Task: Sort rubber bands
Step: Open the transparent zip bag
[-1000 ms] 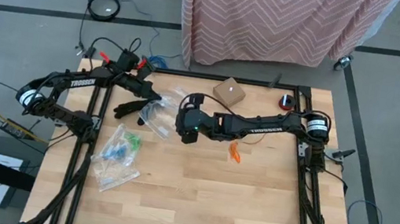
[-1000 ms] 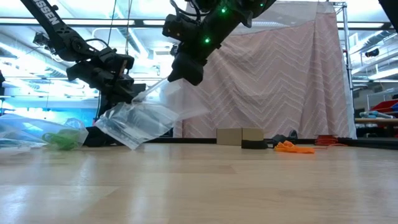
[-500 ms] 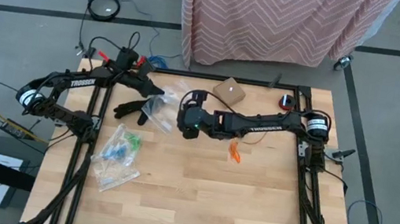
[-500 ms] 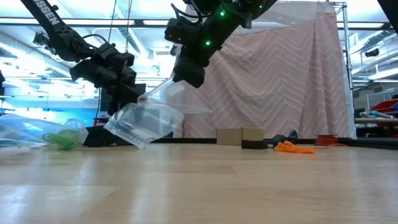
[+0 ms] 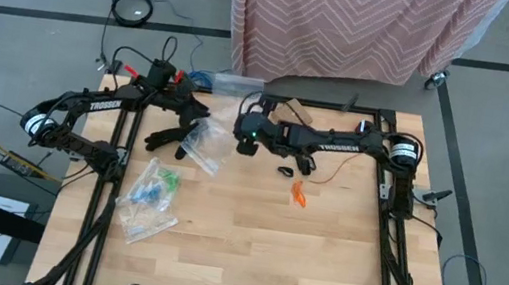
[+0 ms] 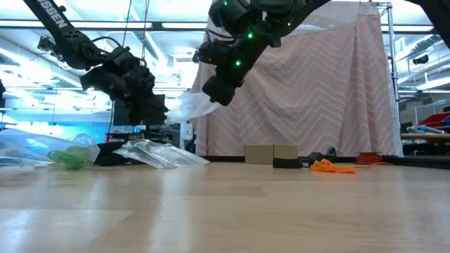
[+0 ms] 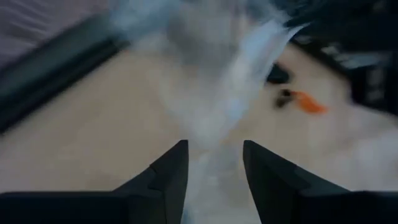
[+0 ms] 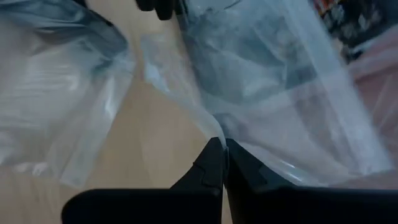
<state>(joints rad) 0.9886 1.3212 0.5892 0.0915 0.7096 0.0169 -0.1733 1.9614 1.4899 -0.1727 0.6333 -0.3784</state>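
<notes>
My right gripper (image 8: 221, 149) is shut on a clear zip bag (image 6: 191, 105), which it holds up near the table's far edge. A second clear bag (image 5: 203, 147) lies flat on the table below. My left gripper (image 7: 214, 168) stands open just left of the held bag, with blurred plastic in front of its fingers. Black rubber bands (image 5: 286, 170) and orange rubber bands (image 5: 299, 195) lie loose on the wood. Green and blue bands sit inside bags (image 5: 154, 190) at the left. My left gripper stands open with the held bag's plastic (image 7: 217, 118) right before its fingers; whether it touches the bag I cannot tell. My right gripper pinches a thin edge of the clear bag (image 8: 214, 134) between its two fingertips. The bag spreads out beyond the fingers, lifted clear of the table.
A small cardboard box (image 5: 295, 106) and a red and black object (image 5: 365, 129) stand at the far edge. The near half of the table (image 5: 247, 263) is mostly bare wood. A pink patterned cloth (image 6: 316, 77) hangs behind the table.
My left gripper has opened and rolled, letting go of the plastic. My right gripper has swung toward the table's far edge, keeping one bag. The other bag has dropped and now lies flat on the table. The black bands now show where the right arm was.
</notes>
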